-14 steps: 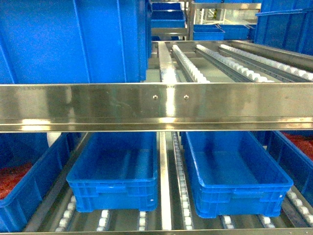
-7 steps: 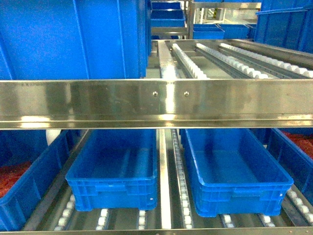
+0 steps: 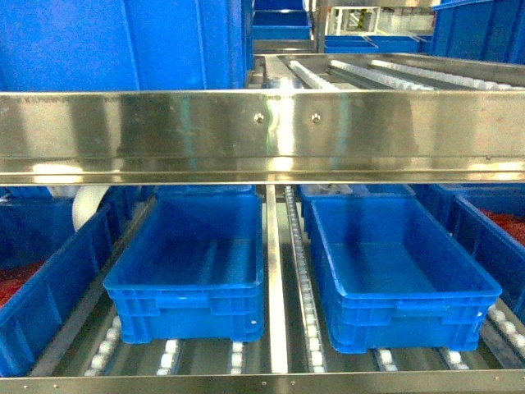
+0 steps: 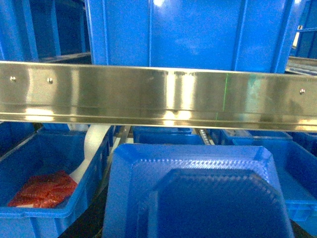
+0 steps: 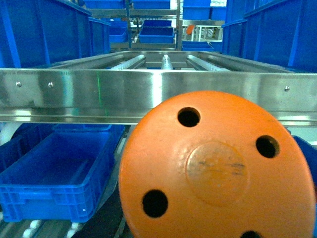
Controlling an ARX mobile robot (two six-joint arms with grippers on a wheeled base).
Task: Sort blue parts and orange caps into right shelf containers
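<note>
Grip state from your wrist views: both most likely holding something. Orange cap (image 5: 218, 168) fills right wrist view, blue part (image 4: 198, 193) fills left. Both face the shelf (image 3: 262, 135); containers (image 3: 193, 263) sit underneath.

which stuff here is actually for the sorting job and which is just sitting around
For the job:
- orange cap, close before the right wrist camera
- blue part, close before the left wrist camera
- two empty blue containers
- shelf

Just there:
- red stuff in the left crate
- big blue crate on the upper level
</note>
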